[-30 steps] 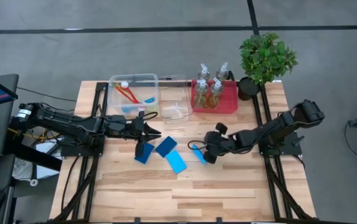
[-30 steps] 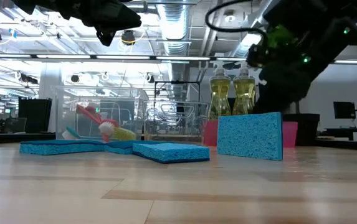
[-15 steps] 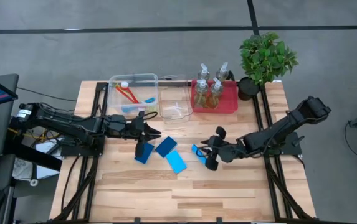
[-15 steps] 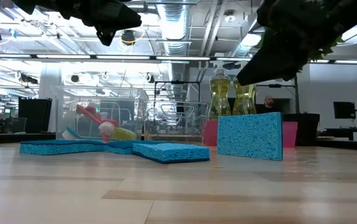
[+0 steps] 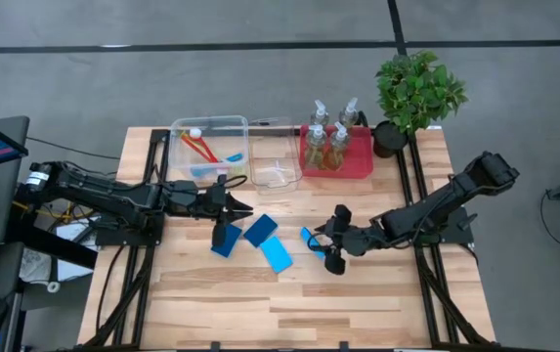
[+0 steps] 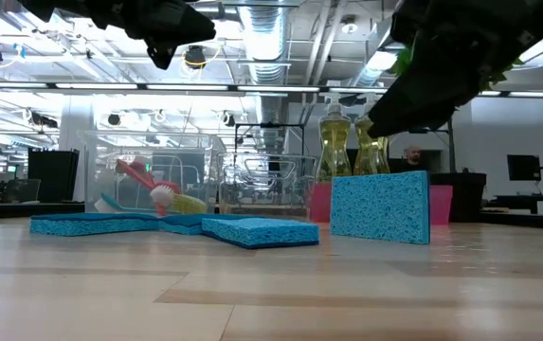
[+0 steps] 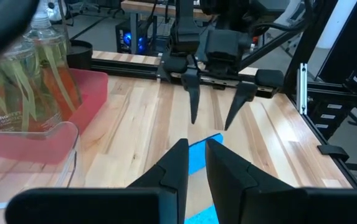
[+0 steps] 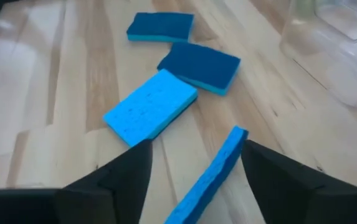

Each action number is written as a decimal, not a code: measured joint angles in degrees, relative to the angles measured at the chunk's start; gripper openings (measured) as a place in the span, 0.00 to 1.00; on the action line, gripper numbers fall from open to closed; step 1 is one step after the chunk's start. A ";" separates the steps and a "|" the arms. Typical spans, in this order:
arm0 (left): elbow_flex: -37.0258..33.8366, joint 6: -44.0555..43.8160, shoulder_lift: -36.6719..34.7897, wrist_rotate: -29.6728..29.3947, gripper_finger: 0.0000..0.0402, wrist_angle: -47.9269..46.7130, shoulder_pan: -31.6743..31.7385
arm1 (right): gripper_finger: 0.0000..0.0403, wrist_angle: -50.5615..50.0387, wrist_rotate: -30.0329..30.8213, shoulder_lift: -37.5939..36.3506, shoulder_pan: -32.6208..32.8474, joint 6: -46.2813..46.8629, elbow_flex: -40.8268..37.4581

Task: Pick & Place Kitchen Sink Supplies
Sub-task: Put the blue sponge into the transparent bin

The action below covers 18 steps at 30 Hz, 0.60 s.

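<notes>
Right gripper (image 5: 326, 250) spread wide, hovering above upright sponge (image 8: 212, 171) standing on edge mid-table, not pinched yet; sponge light, soft, tips easily, so pinch flat faces mid-length. Farther off, left gripper (image 7: 192, 163) nearly closed, empty, beside three flat sponges (image 5: 259, 240)

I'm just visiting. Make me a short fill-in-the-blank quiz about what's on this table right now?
1. The pump bottles stand in a ____ tray.
2. The sponge below the right end effector's open fingers stands on its ____.
3. The brushes lie inside a clear ____.
4. Counting every sponge, there are ____.

Missing words: red; edge; bin; four
</notes>
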 joint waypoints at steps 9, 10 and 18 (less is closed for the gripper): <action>0.00 -0.42 0.00 0.09 0.14 0.18 0.00 | 0.63 -0.01 -1.82 4.29 -1.93 -0.02 0.02; 0.00 -0.44 0.00 0.09 0.14 0.22 0.00 | 0.63 -0.04 -2.45 4.83 -2.46 -0.02 0.02; 0.00 -0.44 0.00 0.09 0.14 0.32 0.00 | 0.63 0.41 -7.65 8.39 -6.41 1.14 0.04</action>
